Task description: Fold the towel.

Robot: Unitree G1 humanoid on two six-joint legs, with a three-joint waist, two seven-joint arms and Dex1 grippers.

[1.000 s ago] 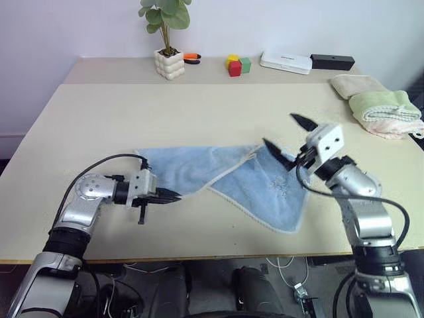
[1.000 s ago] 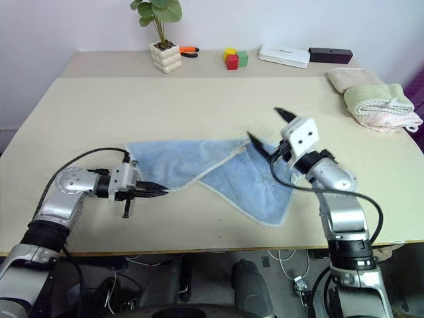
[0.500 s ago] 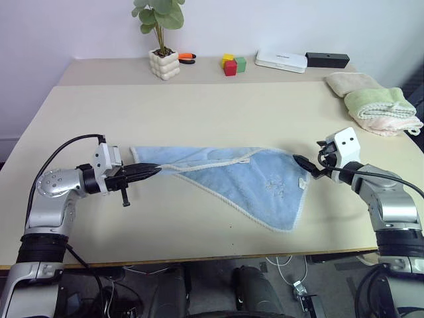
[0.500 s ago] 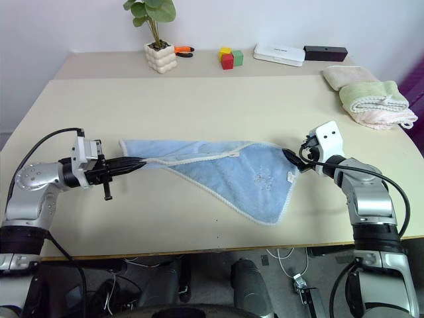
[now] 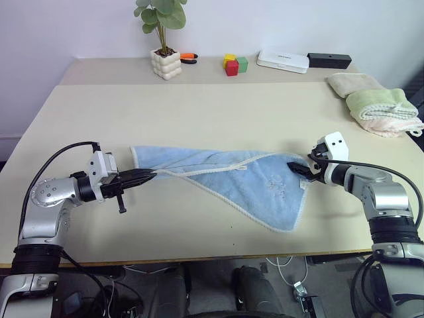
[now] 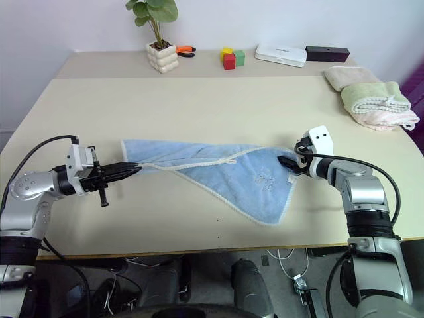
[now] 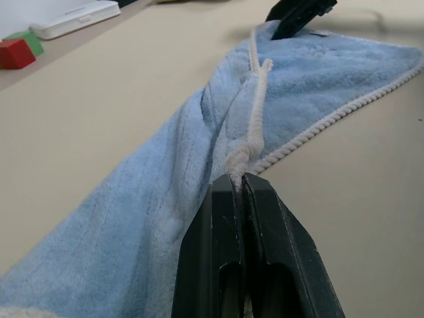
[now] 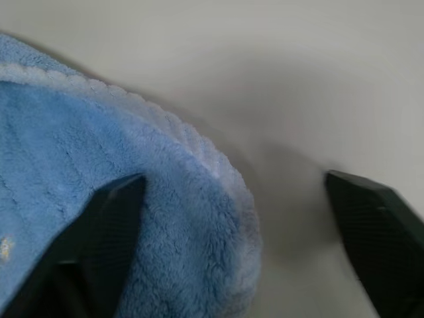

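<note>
Towel point(image 5: 232, 182) now stretched; left fingers point(image 7: 242, 199) pinch its hem, right fingers point(image 8: 109, 225) lowered, apart around its corner.

You can't see the towel's point(image 5: 225, 177) underside or how its layers overlap beneath the folded flap. Right gripper's point(image 6: 289, 164) fingertips sit at the towel corner, contact too small to judge from the head views; in the right wrist view the fingers point(image 8: 99, 245) are blurred and cut off. The towel stack point(image 5: 377, 105) runs off the picture's edge. The orange item point(image 5: 191, 57) behind the plant pot point(image 5: 167, 63) is too small to name.
</note>
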